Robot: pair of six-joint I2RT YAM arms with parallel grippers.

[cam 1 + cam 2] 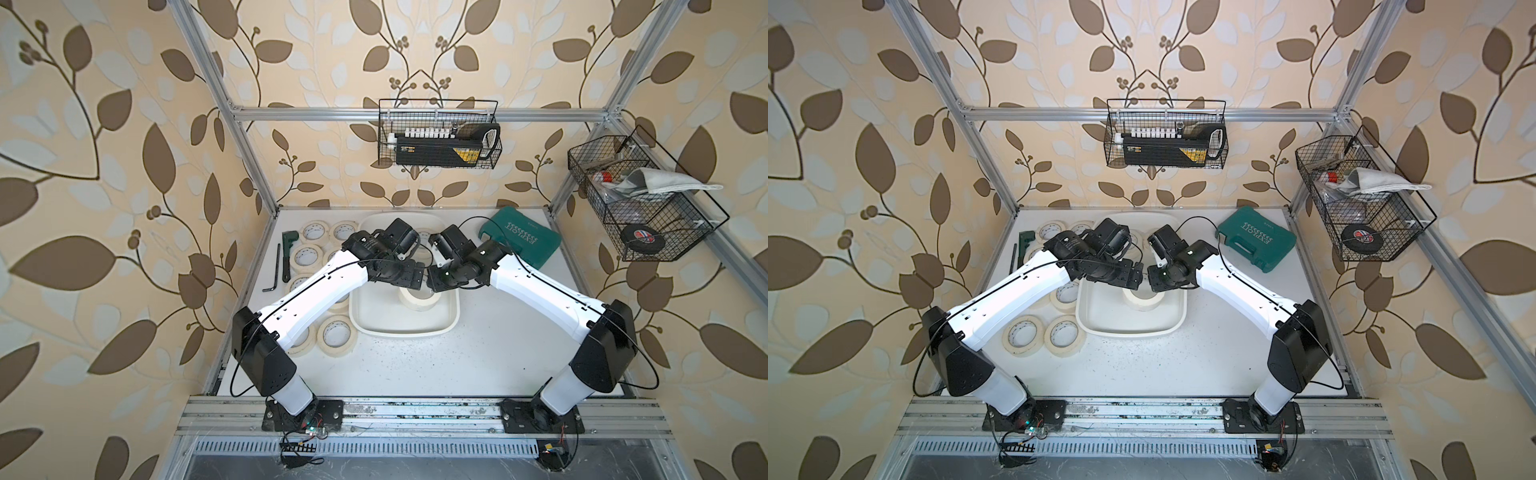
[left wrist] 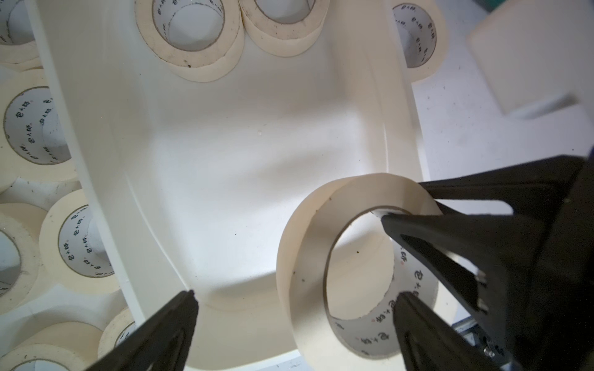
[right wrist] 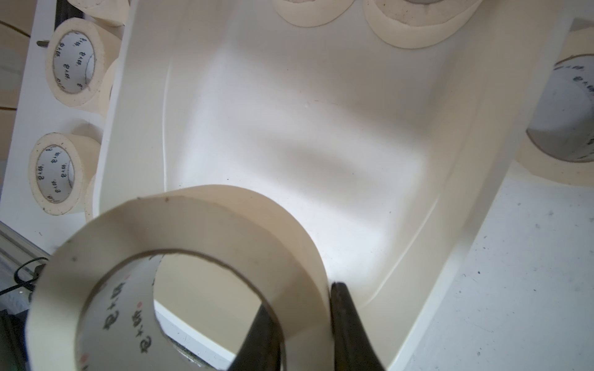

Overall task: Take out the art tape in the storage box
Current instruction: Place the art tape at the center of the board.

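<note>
On the table left of the box lie a hex key, a wrench and loose tape rolls; the left gripper hangs over the box, jaws spread wide, gripping nothing; two more rolls sit at the box's far end; the right gripper is clamped on the wall of one tilted roll over the near end, one finger inside its core; a teal case lies to the right.
</note>
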